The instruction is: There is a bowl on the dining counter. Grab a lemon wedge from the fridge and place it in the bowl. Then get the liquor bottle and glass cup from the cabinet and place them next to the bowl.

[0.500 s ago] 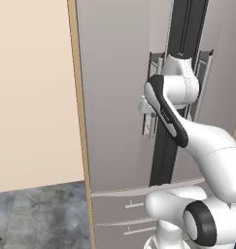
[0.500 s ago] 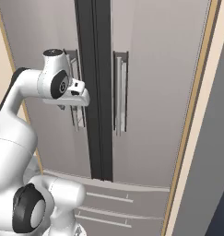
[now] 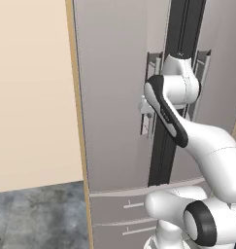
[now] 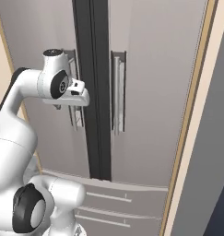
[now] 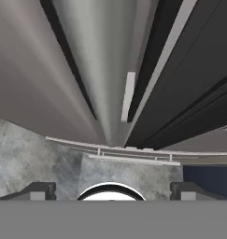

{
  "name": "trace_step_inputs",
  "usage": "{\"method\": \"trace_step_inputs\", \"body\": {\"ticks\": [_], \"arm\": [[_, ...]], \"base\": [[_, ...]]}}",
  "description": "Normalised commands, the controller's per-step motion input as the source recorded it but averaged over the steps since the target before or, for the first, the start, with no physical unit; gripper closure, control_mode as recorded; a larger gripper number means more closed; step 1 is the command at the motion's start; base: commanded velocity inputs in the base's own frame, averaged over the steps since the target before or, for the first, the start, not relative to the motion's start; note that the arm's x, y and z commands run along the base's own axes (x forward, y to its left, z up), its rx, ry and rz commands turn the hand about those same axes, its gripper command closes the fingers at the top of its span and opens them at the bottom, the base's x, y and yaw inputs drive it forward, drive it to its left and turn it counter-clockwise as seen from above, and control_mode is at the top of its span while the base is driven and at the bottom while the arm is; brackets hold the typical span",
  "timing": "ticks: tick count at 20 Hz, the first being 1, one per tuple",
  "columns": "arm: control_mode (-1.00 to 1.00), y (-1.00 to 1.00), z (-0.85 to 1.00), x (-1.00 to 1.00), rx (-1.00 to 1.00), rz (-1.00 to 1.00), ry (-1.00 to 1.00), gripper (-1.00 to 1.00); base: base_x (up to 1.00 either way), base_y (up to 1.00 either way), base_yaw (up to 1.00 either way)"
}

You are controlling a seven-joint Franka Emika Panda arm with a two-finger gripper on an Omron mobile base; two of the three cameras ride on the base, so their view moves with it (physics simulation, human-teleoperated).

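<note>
Fridge (image 4: 159, 69) left bar handle (image 5: 94, 70) runs in front of the spread fingers (image 5: 40, 190).

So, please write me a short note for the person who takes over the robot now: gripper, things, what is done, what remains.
Gripper: at the left door's bar handle of the fridge, fingers wide apart in the hand view, holding nothing.
Fridge: both doors closed, drawers below closed.
Done: arm brought to the handle.
Left: grip handle, open door, put lemon wedge in bowl, then fetch bottle and cup.

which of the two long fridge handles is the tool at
The left door's handle: the tool sits against it, while the right door's handle across the dark seam stands free.
</note>
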Motion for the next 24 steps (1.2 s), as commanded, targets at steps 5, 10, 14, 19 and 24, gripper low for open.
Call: {"method": "trace_step_inputs", "body": {"ticks": [5,10,14,19,24], "arm": [[1.00,0.00,0.00,0.00,0.00,0.00,0.00,-1.00],[1.00,0.00,0.00,0.00,0.00,0.00,0.00,-1.00],[1.00,0.00,0.00,0.00,0.00,0.00,0.00,-1.00],[1.00,0.00,0.00,0.00,0.00,0.00,0.00,-1.00],[1.00,0.00,0.00,0.00,0.00,0.00,0.00,-1.00]], "base": [[-0.21,-0.31,-0.02],[-0.35,-0.40,-0.03],[-0.46,-0.41,-0.02],[-0.52,-0.07,0.00],[-0.50,-0.01,0.00]]}}
